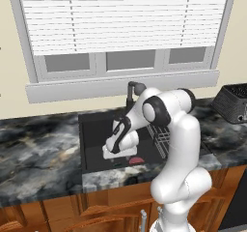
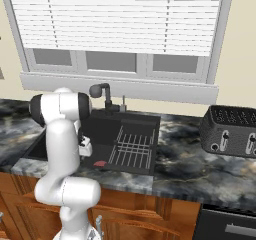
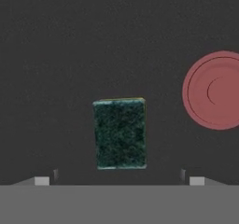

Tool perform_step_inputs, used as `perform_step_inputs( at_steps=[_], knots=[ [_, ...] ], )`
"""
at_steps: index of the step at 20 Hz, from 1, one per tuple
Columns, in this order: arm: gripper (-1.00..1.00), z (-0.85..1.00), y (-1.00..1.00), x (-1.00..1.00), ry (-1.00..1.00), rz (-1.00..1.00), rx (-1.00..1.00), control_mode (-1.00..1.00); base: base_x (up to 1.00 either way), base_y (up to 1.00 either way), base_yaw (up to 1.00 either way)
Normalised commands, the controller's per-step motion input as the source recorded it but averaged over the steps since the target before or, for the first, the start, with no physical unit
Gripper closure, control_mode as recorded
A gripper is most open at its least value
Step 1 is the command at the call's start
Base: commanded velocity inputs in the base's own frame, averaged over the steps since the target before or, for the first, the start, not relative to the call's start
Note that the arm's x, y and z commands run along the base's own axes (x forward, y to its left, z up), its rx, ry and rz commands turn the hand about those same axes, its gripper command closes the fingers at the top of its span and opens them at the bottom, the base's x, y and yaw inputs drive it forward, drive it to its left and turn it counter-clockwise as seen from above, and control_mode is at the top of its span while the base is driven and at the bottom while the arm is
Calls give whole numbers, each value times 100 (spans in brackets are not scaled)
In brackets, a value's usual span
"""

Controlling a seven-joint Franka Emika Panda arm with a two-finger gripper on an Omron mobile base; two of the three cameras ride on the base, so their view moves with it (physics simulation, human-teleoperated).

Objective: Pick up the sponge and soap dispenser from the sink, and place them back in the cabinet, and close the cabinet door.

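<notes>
Jaws spread wide, holding nothing, above a dark-green scrub sponge [image 3: 120,133] on the black sink [image 1: 94,144] floor, beside a red disc [image 3: 214,90].

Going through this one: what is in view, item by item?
sponge: one, dark green, sink floor
red disc: one, red-pink, sink floor beside the sponge
sink: one, black, set in the counter
rack: one, metal wire, right part of the sink
faucet: one, dark, behind the sink
toaster: one, dark, on the counter right of the sink
counter: one, dark marbled
blinds: one set, white, over the window
gripper: one, light grey tips, open, over the sponge
</notes>
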Motion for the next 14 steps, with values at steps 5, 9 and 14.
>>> perform_step_inputs(
  at_steps=[5, 9, 14],
  knots=[
    [-100, -14, 0, 0, 0, 0, 0, -100, 0, 0, 0],
    [-100, -14, 0, 0, 0, 0, 0, -100, 0, 0, 0],
    [-100, -16, 0, 0, 0, 0, 0, -100, 0, 0, 0]
  ],
)
